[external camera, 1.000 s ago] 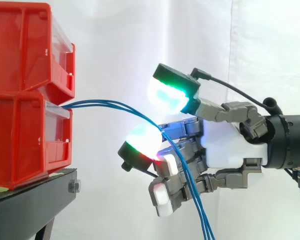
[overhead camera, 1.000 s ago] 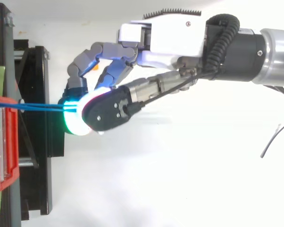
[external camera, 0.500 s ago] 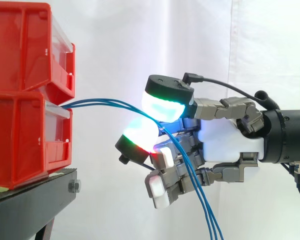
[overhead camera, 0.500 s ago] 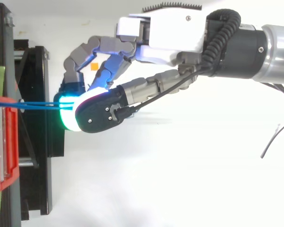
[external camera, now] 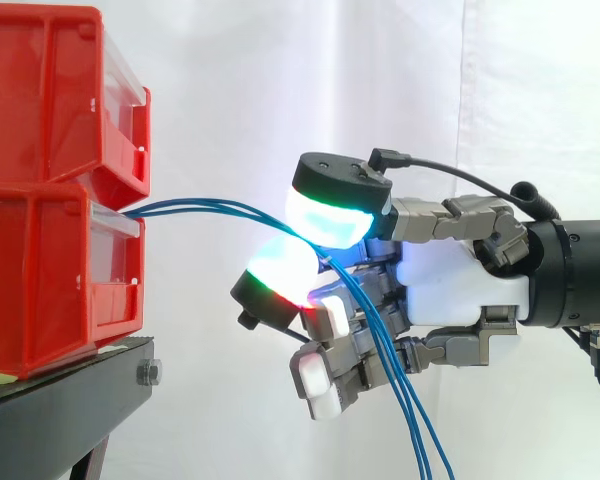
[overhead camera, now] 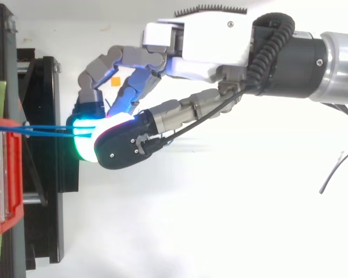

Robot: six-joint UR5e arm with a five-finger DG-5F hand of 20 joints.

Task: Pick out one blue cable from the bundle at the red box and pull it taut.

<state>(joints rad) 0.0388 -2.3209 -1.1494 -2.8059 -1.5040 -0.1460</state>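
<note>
In the side view the hand (external camera: 460, 290) is reaching in from the right. Its thumb (external camera: 332, 210) is bearing down on the finger pad (external camera: 278, 272) just beneath it. A second ago the thumb was standing well above that pad. It has been coming down since and is now sitting almost on it, so the two are closing into a pinch. The blue cables (external camera: 220, 206) are leaving the lower bin (external camera: 40, 270), arching over and passing between thumb and pad. From there they are hanging down across the curled fingers behind. More than one strand is running through the pinch, and I cannot tell whether one is being held apart from the rest. The span between bin and fingertips is bowing, so nothing is being pulled taut yet.

In the top view the hand (overhead camera: 209, 40) is lying with the thumb's (overhead camera: 119, 147) black back swung in over the green-glowing pad, further across it than a second ago. Two strands of the cables (overhead camera: 46, 128) are running side by side from the bin (overhead camera: 0, 174) and slipping under the thumb.

The grasp seems to be finishing, and what is left is drawing back from the bin. The risk is that the whole bundle is coming along instead of one strand.
</note>
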